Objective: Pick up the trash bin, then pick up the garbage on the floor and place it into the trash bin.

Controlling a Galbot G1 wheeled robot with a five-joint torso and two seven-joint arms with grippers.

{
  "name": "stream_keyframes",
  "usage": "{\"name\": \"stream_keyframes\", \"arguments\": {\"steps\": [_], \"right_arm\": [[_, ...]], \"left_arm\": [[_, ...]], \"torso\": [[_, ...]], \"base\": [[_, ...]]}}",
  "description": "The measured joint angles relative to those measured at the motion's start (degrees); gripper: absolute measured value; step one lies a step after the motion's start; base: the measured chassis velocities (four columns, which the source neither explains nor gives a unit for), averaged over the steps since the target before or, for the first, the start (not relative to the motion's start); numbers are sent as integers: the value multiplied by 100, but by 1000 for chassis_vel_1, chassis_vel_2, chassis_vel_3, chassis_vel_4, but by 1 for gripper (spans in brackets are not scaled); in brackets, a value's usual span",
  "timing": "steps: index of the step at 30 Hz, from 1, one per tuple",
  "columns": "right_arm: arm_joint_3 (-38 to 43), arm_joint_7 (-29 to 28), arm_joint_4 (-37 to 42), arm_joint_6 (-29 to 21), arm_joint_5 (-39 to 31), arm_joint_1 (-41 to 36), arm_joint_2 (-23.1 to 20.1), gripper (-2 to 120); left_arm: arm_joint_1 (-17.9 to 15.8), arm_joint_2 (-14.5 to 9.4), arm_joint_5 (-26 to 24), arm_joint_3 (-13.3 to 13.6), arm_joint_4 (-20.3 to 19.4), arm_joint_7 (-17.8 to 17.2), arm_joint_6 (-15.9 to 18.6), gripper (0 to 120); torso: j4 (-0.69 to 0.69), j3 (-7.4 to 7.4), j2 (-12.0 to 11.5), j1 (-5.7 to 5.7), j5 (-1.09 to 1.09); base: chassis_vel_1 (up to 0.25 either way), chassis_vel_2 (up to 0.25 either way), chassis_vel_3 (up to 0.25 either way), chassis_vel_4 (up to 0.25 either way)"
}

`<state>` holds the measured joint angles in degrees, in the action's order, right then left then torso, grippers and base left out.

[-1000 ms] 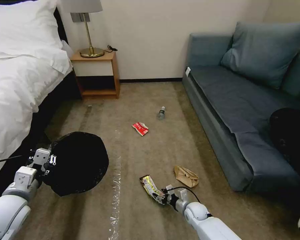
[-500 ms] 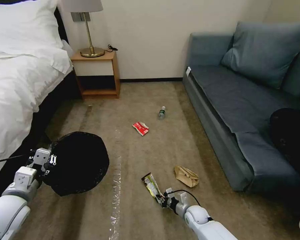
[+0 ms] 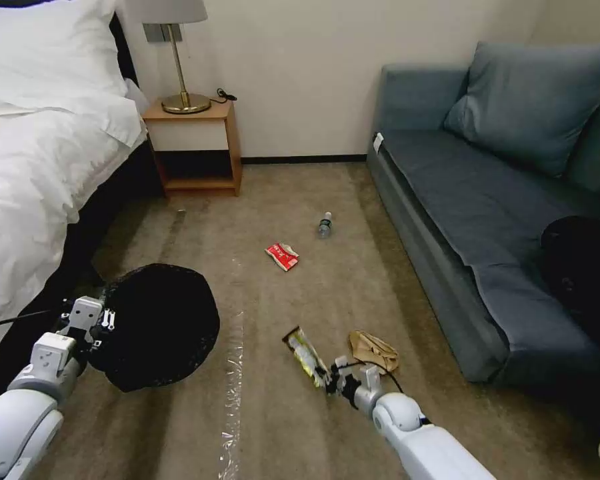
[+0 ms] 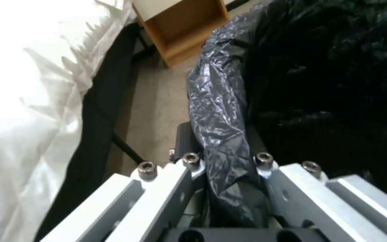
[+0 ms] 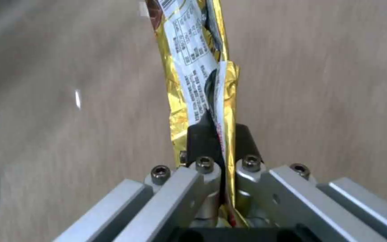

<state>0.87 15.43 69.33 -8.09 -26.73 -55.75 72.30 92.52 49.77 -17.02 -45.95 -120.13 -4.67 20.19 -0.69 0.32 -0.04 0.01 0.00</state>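
My left gripper (image 3: 95, 330) is shut on the rim of the trash bin (image 3: 159, 325), whose black bag (image 4: 222, 111) is pinched between the fingers in the left wrist view. The bin hangs low at the left, beside the bed. My right gripper (image 3: 331, 381) is shut on the yellowish snack wrapper (image 3: 305, 356), held just above the carpet; the right wrist view shows the gold wrapper (image 5: 198, 70) clamped between the black pads. A crumpled brown paper bag (image 3: 374, 351) lies right beside it. A red-and-white packet (image 3: 282, 256) and a small clear bottle (image 3: 324, 225) lie farther off.
A bed with white linen (image 3: 33, 153) runs along the left. A wooden nightstand (image 3: 195, 150) with a lamp stands by the far wall. A blue sofa (image 3: 487, 200) lines the right side, with a person in dark trousers sitting on it. A strip of clear tape (image 3: 231, 393) marks the carpet.
My right gripper has lifted and swung the snack wrapper slightly to the right, toward the brown paper bag. The left arm and the bin have hardly moved.
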Motion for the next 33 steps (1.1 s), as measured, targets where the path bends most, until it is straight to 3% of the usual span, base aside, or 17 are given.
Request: {"name": "stream_keyframes", "arguments": {"steps": [4,10,19,33], "right_arm": [[43,-3,117,12,-27,40,5,0],[126,-193,1186,-232,-581,313,7,0],[-548,-218,2376,-430,-1560,692,-83,0],[-1615,80,2277,-39,-2001,975,401,0]], "left_arm": [[-25,32,10,38,0,1,0,5],[-261,265,66,289,91,20,-49,5],[-536,424,81,463,285,79,-123,5],[-944,696,52,820,584,87,-151,5]], "torso": [[0,0,0,0,0],[0,0,0,0,0],[-1,0,0,0,0],[0,-1,0,0,0]], "base": [[0,0,0,0],[0,0,0,0],[0,0,0,0],[0,0,0,0]]}}
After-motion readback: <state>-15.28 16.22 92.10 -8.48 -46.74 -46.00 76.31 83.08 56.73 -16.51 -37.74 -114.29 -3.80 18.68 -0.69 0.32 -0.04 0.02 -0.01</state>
